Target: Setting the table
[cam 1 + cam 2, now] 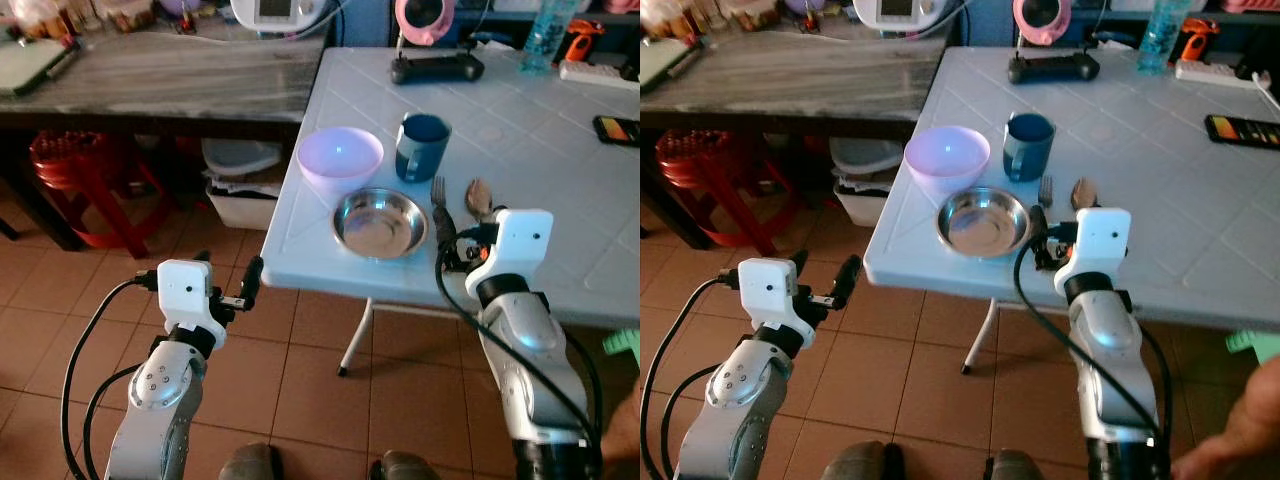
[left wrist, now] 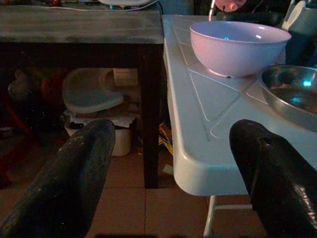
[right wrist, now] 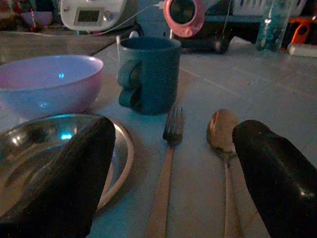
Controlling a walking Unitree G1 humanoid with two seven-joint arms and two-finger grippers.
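Note:
On the white table (image 1: 560, 190) stand a lilac bowl (image 1: 340, 158), a steel dish (image 1: 380, 222) in front of it and a dark blue mug (image 1: 423, 145). A fork (image 3: 166, 168) and a spoon (image 3: 223, 136) lie side by side to the right of the dish. My right gripper (image 3: 173, 144) is open low over the table's near edge, its fingers spread either side of the fork and spoon handles. My left gripper (image 2: 173, 131) is open, held off the table's left corner above the floor, with nothing between its fingers.
A grey wooden bench (image 1: 170, 75) adjoins the table on the left, with a red stool (image 1: 85, 170) and white tubs (image 1: 240, 180) beneath. A controller (image 1: 437, 68), a bottle (image 1: 548, 35) and a phone (image 1: 617, 130) sit farther back. A person's hand (image 1: 625, 430) is at the lower right.

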